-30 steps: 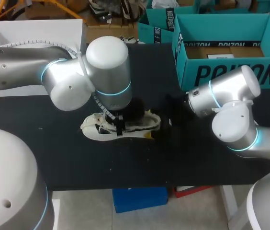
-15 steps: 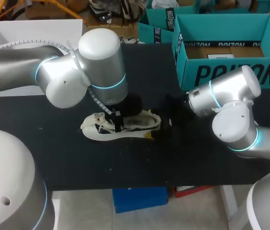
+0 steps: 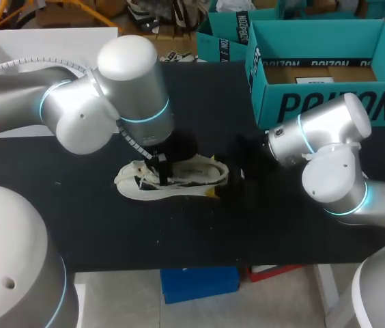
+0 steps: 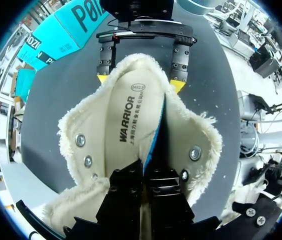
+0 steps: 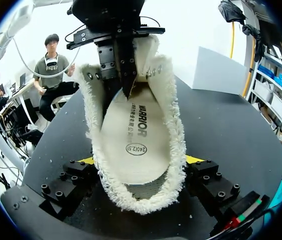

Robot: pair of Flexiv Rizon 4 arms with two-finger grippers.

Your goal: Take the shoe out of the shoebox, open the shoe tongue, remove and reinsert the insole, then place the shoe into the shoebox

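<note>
The cream fleece-lined shoe point(image 3: 172, 179) stands upright on the black table point(image 3: 199, 232), heel toward my right arm. My right gripper point(image 5: 141, 160) grips the heel, one yellow tip on each side, as the left wrist view also shows point(image 4: 140, 80). Inside the shoe lies the pale insole point(image 4: 131, 120) with print on it. My left gripper point(image 4: 146, 172) is shut on the insole's front edge, whose blue underside shows. From the right wrist the insole point(image 5: 136, 125) sits in the open shoe, with the left gripper point(image 5: 126, 85) pinching its far end. The tongue is hidden.
The teal shoebox point(image 3: 325, 102) stands open at the back right of the table. A second teal box point(image 3: 223, 41) sits behind it. A white box point(image 3: 49, 44) stands at the back left. Bare black table lies in front of the shoe.
My left arm has swung to the left and back over the shoe, its gripper still on the insole. The shoe and my right arm have stayed in place.
</note>
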